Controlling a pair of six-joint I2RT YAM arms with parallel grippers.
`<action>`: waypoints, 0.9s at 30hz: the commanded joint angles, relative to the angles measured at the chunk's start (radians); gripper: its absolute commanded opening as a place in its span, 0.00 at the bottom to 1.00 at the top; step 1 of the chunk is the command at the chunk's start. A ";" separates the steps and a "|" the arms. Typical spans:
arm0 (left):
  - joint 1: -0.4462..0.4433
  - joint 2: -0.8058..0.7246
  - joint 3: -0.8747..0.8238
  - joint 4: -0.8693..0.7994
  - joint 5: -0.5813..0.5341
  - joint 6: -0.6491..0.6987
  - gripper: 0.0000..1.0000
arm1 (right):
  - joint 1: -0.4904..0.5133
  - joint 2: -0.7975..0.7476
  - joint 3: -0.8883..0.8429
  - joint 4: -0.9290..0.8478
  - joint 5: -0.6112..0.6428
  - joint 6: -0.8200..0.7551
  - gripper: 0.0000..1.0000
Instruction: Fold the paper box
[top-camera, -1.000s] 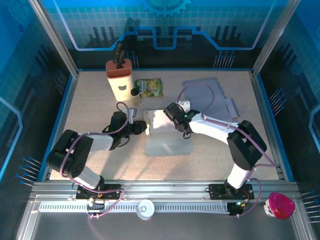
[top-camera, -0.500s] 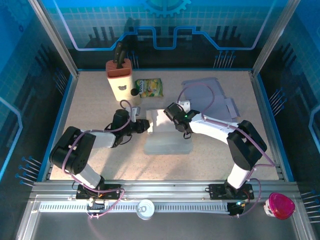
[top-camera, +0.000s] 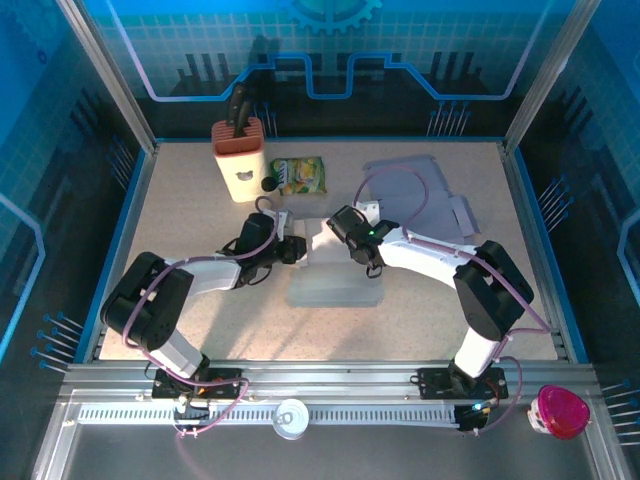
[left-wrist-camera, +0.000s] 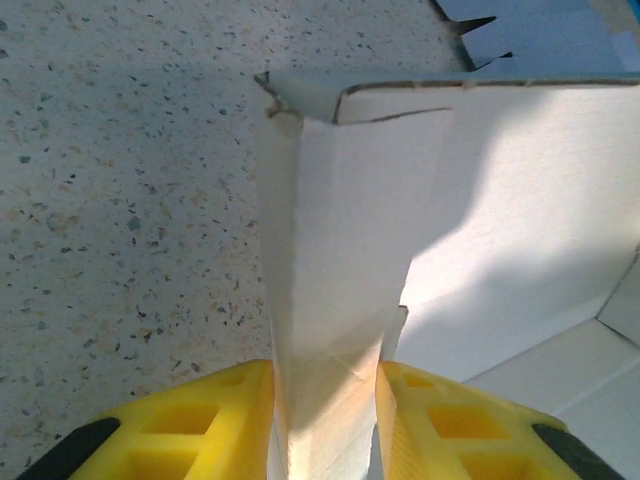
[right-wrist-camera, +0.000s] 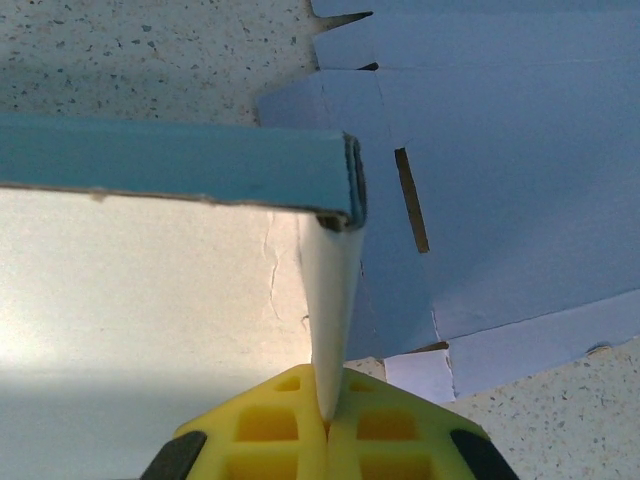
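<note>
1. Top external: the half-formed paper box (top-camera: 335, 272) lies mid-table. The left gripper (top-camera: 297, 250) is at its left wall and the right gripper (top-camera: 338, 228) at its back corner. A block (top-camera: 240, 165) holds dark handles (top-camera: 240, 105).
2. Left wrist: jaws partly apart, clamping a folded box wall; fingers (left-wrist-camera: 200, 425) cut off below.
3. Right wrist: jaws pressed together on a thin wall edge, flat blue cardboard (right-wrist-camera: 500, 150) behind.

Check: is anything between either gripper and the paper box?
Nothing visible. The left gripper clasps one upright wall of the paper box, and the right gripper is shut on another. The flat cardboard blank lies on the table beyond the box.
</note>
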 joint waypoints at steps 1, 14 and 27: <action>-0.019 0.005 0.034 -0.066 -0.090 0.047 0.31 | 0.019 -0.011 -0.001 0.003 0.011 -0.019 0.00; -0.128 0.086 0.163 -0.214 -0.368 0.069 0.17 | 0.028 -0.012 0.004 -0.003 0.022 -0.022 0.00; -0.199 0.144 0.209 -0.300 -0.602 -0.010 0.18 | 0.029 0.011 0.015 -0.028 0.035 0.009 0.00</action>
